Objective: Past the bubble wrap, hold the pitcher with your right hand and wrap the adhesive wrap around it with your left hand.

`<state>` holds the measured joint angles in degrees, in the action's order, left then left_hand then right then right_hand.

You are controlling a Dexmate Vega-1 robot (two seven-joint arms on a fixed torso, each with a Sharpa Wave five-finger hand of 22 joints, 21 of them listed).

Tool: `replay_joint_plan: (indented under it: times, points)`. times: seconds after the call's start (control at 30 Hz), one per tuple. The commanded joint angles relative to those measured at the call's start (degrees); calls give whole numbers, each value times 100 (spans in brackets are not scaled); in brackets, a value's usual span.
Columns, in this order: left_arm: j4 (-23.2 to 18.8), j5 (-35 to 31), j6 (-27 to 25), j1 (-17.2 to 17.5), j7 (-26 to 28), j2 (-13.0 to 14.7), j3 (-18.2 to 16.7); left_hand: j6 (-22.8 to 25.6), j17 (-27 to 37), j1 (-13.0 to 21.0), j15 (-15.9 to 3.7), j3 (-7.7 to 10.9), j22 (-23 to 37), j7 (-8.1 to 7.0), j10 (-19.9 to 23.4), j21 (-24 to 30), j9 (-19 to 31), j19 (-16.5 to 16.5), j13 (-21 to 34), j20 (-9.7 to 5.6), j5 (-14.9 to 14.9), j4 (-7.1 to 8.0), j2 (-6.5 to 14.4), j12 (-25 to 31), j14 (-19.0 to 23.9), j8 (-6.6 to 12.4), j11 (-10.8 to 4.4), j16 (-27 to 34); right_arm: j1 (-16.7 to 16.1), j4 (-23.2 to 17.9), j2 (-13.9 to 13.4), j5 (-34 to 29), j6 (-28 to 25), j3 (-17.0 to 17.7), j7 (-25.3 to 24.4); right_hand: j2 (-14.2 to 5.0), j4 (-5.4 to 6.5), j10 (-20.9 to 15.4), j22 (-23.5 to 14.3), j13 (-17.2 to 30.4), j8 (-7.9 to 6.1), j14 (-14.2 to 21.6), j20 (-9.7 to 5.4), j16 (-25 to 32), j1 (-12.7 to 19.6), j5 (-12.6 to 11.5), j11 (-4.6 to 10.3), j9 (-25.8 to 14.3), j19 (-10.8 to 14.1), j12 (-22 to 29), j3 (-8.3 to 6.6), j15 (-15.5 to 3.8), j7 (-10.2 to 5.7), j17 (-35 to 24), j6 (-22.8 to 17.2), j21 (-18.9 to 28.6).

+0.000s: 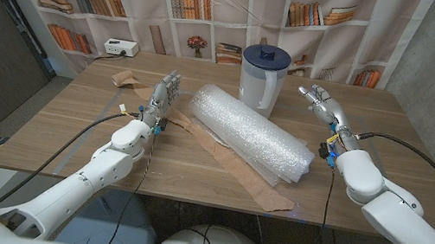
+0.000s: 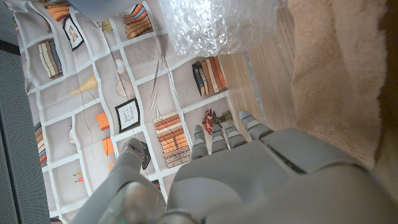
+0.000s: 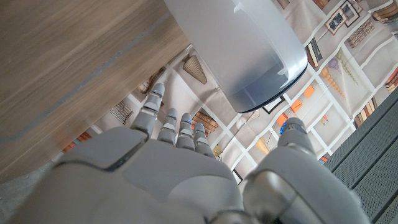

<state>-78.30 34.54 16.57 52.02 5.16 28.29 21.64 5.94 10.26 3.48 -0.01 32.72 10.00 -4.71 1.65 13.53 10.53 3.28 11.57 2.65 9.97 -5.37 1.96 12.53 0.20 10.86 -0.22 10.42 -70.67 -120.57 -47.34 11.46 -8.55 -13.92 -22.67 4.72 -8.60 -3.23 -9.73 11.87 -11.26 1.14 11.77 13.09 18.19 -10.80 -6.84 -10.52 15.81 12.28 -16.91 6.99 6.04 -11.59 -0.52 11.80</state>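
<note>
A translucent pitcher [image 1: 259, 78] with a dark blue lid stands upright at the back middle of the table, just behind a thick roll of bubble wrap [image 1: 252, 133]; the pitcher [image 3: 249, 50] also appears in the right wrist view. A tan strip of adhesive wrap [image 1: 232, 165] lies under and in front of the roll, seen as tan sheet [image 2: 339, 68] beside my left hand [image 2: 249, 180]. My left hand [image 1: 161, 98] stands open, fingers forward, left of the roll. My right hand [image 1: 323, 105] is open, right of the pitcher and apart from it.
The rolled end of the tan adhesive wrap lies at the back left of the wooden table [image 1: 407, 143]. A white box [image 1: 120, 48] sits on the far left edge. A bookshelf-print curtain [image 1: 218, 8] hangs behind.
</note>
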Motion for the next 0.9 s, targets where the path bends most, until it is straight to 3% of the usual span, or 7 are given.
replay_joint_plan:
  times: [0.03,0.2,0.9]
  points:
    - [126,1,16,-99,-55,-50,29,43,8,12,40,-26,20,24,36,-39,15,47,23,12,21,-12,33,19,15,15,12,28,-64,-285,-4,-199,-341,-66,-89,6,19,-34,-32,17,-36,-22,9,-10,52,0,-15,-26,37,8,1,-61,21,-33,-40,2]
    - [169,-5,2,-145,-81,-64,49,45,8,12,40,-28,20,22,39,-45,15,49,23,11,21,-13,35,20,14,15,9,28,-122,-401,75,-475,-468,-141,-356,13,27,-133,-34,17,-36,58,5,18,53,1,-15,-28,96,41,16,-65,42,-38,-55,14]
    - [259,-16,-30,-244,-132,-103,100,43,9,11,36,-36,21,13,35,-69,15,56,23,7,21,-16,38,18,15,12,17,28,-192,-678,249,-867,-1023,-279,-635,53,21,-460,-39,27,-77,285,4,85,119,-7,-27,-36,309,133,52,-80,198,-50,-206,50]
